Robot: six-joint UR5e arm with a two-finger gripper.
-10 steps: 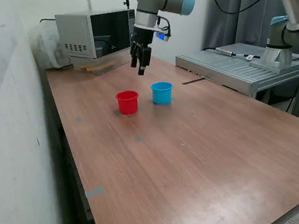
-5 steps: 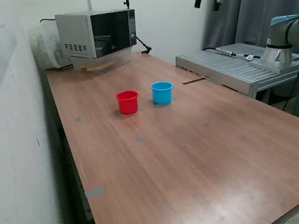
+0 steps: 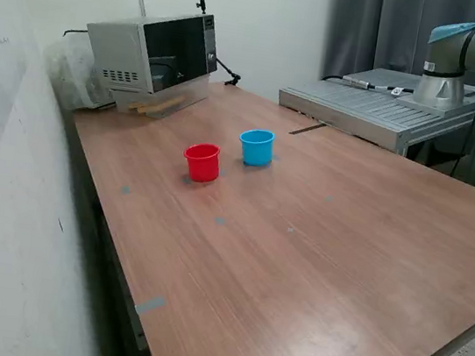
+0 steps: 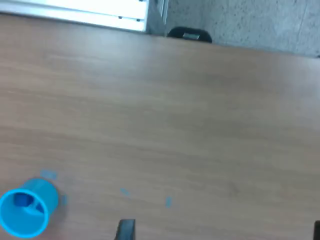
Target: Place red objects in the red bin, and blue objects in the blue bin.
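Note:
The red bin point(image 3: 203, 162) and the blue bin point(image 3: 257, 146) stand upright side by side on the wooden table point(image 3: 317, 242), the red one on the exterior view's left. The blue bin also shows in the wrist view point(image 4: 24, 212), with a dark blue cube point(image 4: 22, 200) lying inside it. No red cubes show; the inside of the red bin cannot be seen. My gripper point(image 4: 221, 232) is out of the exterior view. In the wrist view only its two dark fingertips point(image 4: 125, 229) peek in, far apart, high above the table, with nothing between them.
A microwave point(image 3: 154, 47) stands at the table's far corner on the exterior view's left, by the wall. A grey metal platform point(image 3: 389, 106) carrying my arm's base borders the far side. Small blue tape marks point(image 3: 220, 221) dot the tabletop.
My gripper hung just above the two bins a second ago. It has since lifted up and away toward the exterior view's right and left that view. The bins have not moved.

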